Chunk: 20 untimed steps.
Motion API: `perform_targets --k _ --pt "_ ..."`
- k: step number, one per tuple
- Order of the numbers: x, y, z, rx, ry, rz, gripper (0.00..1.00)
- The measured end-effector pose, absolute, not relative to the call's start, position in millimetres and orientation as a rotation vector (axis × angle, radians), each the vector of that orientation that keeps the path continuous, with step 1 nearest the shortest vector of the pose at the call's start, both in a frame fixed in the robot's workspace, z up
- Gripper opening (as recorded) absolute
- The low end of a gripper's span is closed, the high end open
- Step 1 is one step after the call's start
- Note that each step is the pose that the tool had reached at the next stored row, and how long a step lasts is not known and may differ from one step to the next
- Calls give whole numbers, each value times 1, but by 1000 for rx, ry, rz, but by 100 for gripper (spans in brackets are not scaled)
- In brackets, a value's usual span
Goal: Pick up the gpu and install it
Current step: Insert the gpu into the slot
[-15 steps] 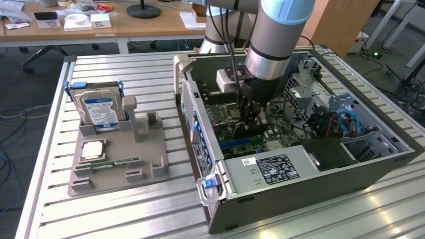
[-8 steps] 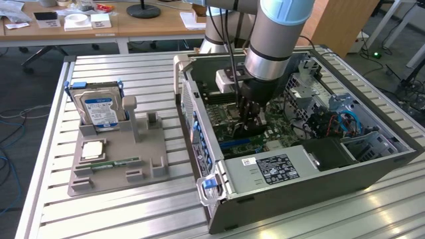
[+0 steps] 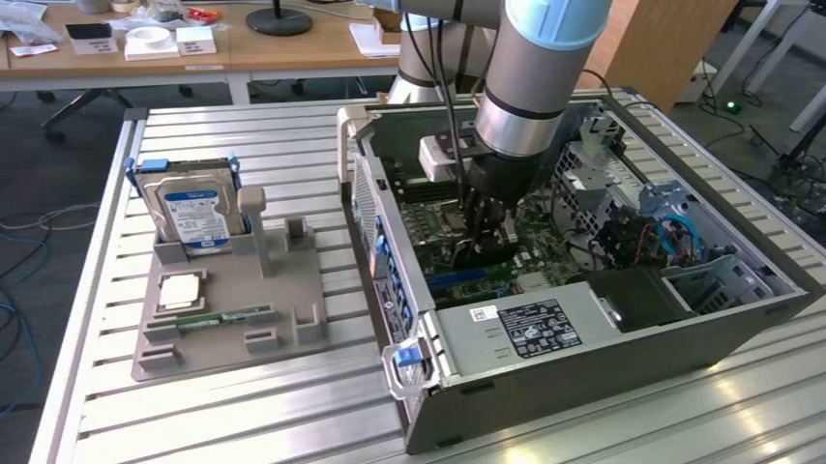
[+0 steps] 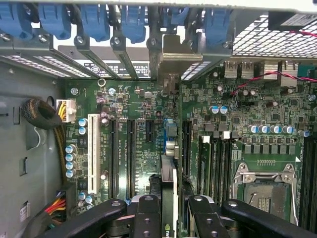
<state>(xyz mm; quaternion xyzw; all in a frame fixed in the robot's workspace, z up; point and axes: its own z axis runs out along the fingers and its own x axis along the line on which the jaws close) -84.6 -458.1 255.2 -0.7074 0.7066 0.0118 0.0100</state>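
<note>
The open computer case (image 3: 581, 338) stood at three o'clock from the parts tray (image 3: 232, 319) in the exterior view. Inside, over the motherboard (image 4: 138, 124), the gripper (image 4: 173, 206) was clamped on the gpu (image 4: 168, 183), held edge-on by the expansion slots.

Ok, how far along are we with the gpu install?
Pickup looks done: the gpu is off the tray and inside the case. In hand: the gripper holds it edge-down over the motherboard slots. Left: full seating isn't visible, and the gripper hasn't released.
</note>
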Motion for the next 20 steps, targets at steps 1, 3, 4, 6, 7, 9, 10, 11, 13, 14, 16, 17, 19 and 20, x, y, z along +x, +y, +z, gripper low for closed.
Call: perform_targets --k 1,3,4,6,7,9,10,11,13,14,16,17,19,20 --pt "-85 -458 255 -2209 2206 37 26" --pt "-86 -458 255 -2209 2206 37 26" --pt "-86 -458 255 -2208 2205 36 26" --pt "-87 -458 255 -2208 2205 36 26" --pt "-88 -458 255 -2208 2205 36 26" --pt "-88 -458 255 -2208 2205 36 26" --pt "-88 -458 255 -2208 2205 36 26" --pt "-88 -458 255 -2208 2205 36 26" --pt "-89 -458 255 -2208 2205 36 26" --pt "-89 -458 255 -2208 2205 36 26" --pt "-89 -458 255 -2208 2205 36 26" --pt "-90 -458 255 -2208 2206 36 26" --pt "-90 -458 255 -2208 2205 36 26" --pt "-91 -458 255 -2208 2205 36 26"
